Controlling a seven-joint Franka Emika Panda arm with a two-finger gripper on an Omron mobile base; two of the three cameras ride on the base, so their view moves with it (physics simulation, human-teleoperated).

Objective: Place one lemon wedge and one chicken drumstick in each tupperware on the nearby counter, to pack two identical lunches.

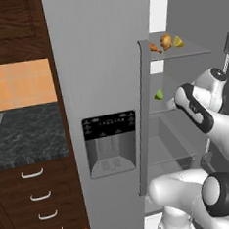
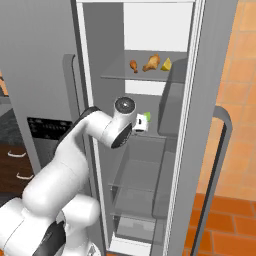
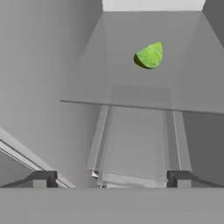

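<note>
Grey fridge [image 1: 102,63] open, glass shelves [image 2: 145,77]; dark wood drawers [image 1: 38,201]; orange tile floor [image 2: 235,225].

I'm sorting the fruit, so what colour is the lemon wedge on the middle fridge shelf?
The lemon wedge is yellow-green, clearest in the hand view.

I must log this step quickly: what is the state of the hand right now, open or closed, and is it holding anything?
Hand: open, holding nothing; it points at the green lemon wedge on the fridge shelf, not yet touching it.
</note>
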